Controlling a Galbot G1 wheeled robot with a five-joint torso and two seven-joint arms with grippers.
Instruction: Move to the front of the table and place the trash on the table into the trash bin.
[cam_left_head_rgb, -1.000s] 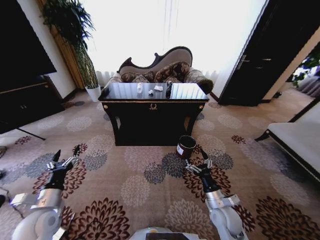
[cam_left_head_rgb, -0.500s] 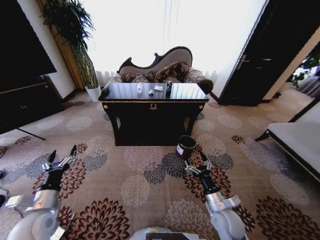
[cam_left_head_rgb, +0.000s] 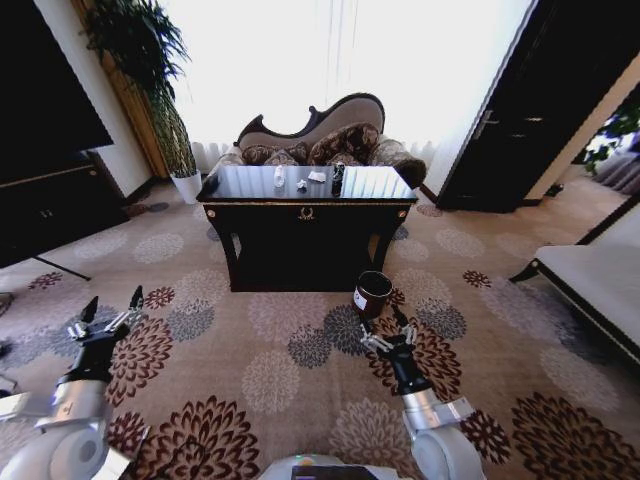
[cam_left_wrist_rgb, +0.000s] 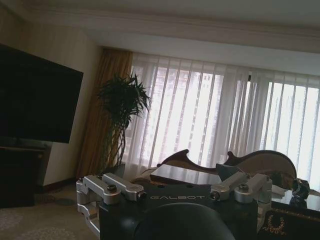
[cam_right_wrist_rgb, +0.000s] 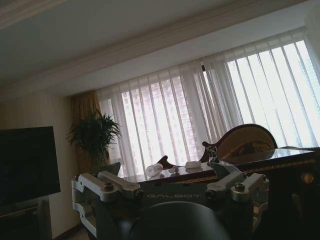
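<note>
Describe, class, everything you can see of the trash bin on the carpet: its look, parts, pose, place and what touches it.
The trash bin is a small round dark-red bucket, black inside, with a white label on its side. It stands upright and open-topped on the patterned carpet, in front of the table near its right front leg and much lower than the tabletop. Nothing but the carpet touches it; the right hand hovers nearby, clear of it.

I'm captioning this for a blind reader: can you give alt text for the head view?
A black-topped table with trash on it stands ahead on patterned carpet, a dark-red trash bin on the floor at its front right. The left gripper and right gripper, both open, are held low in the foreground.
</note>
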